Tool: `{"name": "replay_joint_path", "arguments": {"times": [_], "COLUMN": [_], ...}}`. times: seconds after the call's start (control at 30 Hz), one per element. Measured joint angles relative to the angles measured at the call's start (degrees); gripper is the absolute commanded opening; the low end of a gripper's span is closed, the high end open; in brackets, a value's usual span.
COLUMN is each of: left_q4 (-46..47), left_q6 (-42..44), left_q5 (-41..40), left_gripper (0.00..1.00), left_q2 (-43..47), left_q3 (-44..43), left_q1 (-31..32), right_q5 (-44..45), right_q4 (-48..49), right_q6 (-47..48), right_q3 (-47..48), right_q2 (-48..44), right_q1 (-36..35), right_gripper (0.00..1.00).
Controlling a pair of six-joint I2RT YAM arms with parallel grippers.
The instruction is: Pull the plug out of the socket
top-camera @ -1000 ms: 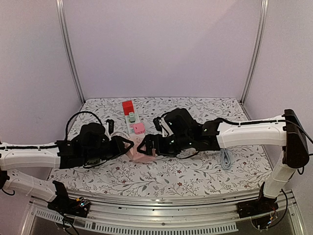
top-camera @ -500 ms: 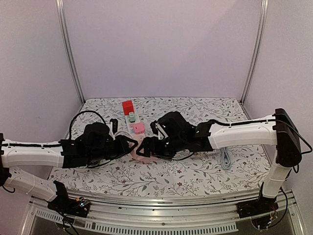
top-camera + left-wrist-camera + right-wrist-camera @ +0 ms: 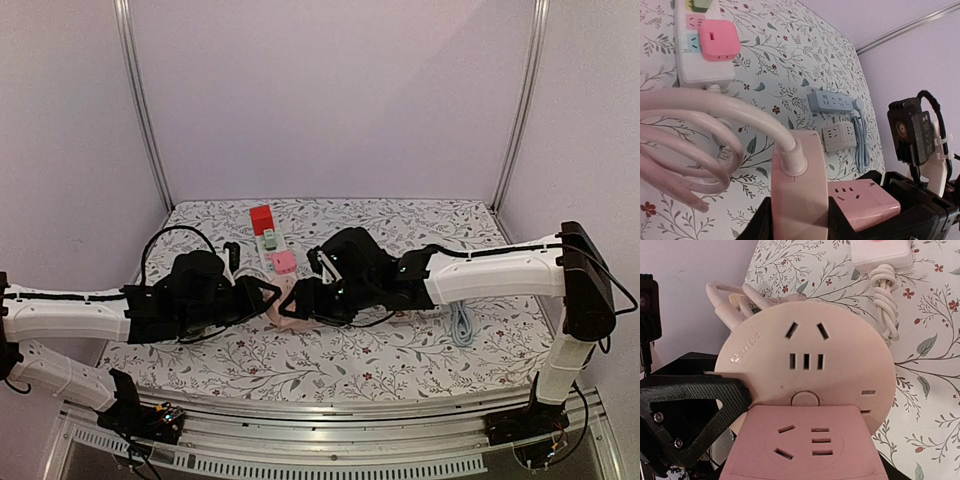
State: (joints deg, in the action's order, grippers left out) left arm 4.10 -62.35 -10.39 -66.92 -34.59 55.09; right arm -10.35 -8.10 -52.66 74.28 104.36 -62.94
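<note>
Right wrist camera looks straight at the pink plug [image 3: 801, 445], a square block still seated in the lower face of the round socket [image 3: 810, 352], which stands on edge above the flowered tabletop [image 3: 400, 350], about midway between the two arms. The left gripper [image 3: 799, 220] is clamped on the socket's rim, one black finger on each flat side, and the pale cord [image 3: 705, 107] loops away from the socket's top. The right gripper [image 3: 305, 300] sits around the plug from the opposite side. Its jaws stand partly apart, and the views do not show whether the fingers are pressing on the plug.

Compared with a second ago, the right arm has swung leftward in the top view: its upright rear link has moved away from the right edge, and its wrist now sits closer over the socket. The right jaws have narrowed over that second. The left gripper and socket have shifted a little to the right. The last half second shows almost no further change. The plug has not separated from the socket.

Behind the socket lies a white power strip [image 3: 700, 67] carrying a pink adapter [image 3: 719, 40]. Well to the right lie a blue power strip [image 3: 832, 101] and, just beside it, a grey adapter [image 3: 840, 136].
</note>
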Motion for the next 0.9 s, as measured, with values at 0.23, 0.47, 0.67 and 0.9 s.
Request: {"name": "replay_joint_path", "arguments": {"times": [0.23, 0.47, 0.67, 0.9], "left_q4": [0.68, 2.51, 3.76, 4.66], "left_q6": [1.09, 3.19, 4.87, 5.97], "left_q5": [-0.04, -0.37, -0.46, -0.76], "left_gripper": [0.0, 0.0, 0.0, 0.0], "left_q2": [-0.33, -0.33, -0.07, 1.7], "left_q3": [0.02, 0.59, 1.53, 2.95], "left_q1": [0.04, 0.04, 0.02, 0.02], "right_q5": [0.44, 0.57, -0.31, -1.62], "right_q4": [0.02, 1.29, 5.31, 9.81], "right_q6": [-0.2, 0.35, 0.59, 0.46], "right_q3": [0.0, -0.42, -2.51, -4.44], "right_q2": [0.0, -0.02, -0.02, -0.02], "right_q1": [0.0, 0.07, 0.24, 0.33], "right_gripper": [0.3, 0.3, 0.3, 0.3]}}
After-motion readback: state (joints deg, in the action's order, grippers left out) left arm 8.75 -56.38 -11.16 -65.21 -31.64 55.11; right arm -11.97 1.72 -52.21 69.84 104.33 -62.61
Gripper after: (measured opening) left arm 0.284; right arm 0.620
